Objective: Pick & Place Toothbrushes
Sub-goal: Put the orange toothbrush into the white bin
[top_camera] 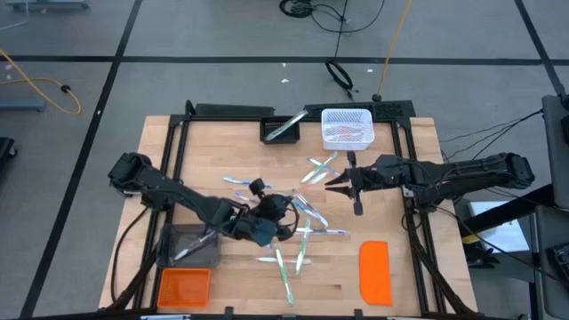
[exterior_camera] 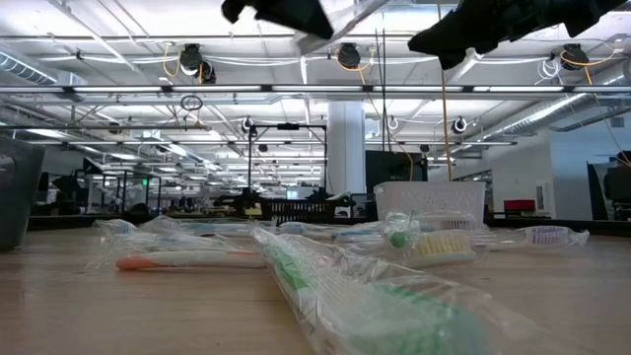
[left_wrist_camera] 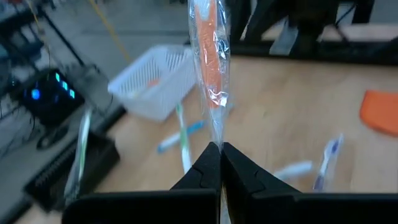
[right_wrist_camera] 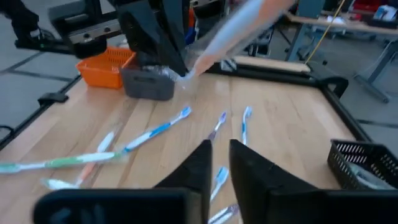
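Two arms meet over the desk [top_camera: 178, 133] centre in the high view, loose toothbrushes [top_camera: 298, 233] scattered beneath, a white basket [top_camera: 346, 127] near the far edge. Low view: wrapped brushes lie on the desk; no lettering is legible. Left wrist view: the left gripper [left_wrist_camera: 221, 163], fingers closed, pinches a wrapped orange toothbrush [left_wrist_camera: 209, 46] by its wrapper end, seemingly lifted for hand-over. Right wrist view: the right gripper [right_wrist_camera: 219, 163], fingers slightly parted and empty, faces it.
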### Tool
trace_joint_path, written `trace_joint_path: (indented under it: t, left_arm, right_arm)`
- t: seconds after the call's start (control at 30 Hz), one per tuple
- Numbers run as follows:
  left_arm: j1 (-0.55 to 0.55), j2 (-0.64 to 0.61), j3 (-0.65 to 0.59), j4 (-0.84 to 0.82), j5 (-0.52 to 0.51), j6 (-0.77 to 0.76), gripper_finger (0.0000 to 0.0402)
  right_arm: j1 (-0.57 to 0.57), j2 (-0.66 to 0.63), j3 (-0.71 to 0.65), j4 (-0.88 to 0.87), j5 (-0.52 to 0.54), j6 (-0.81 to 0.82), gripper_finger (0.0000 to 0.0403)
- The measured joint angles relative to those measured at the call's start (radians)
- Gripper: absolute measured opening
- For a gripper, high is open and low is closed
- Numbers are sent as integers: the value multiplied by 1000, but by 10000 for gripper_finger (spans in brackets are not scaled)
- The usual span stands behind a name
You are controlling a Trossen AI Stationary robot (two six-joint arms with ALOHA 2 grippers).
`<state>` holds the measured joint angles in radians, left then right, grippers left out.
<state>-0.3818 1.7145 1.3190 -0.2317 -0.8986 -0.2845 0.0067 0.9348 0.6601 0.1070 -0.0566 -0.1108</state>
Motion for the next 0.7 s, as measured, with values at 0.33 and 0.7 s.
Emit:
trace_joint_path:
  t: [0.33,0.7]
  left_arm:
    - [83,0,0,154,38,147,0]
    - [130,67,0,295,135,236,0]
  right_arm:
    - [0,64,0,214,-57,-1,175]
    - [-22,174,0,378,-49,20,203]
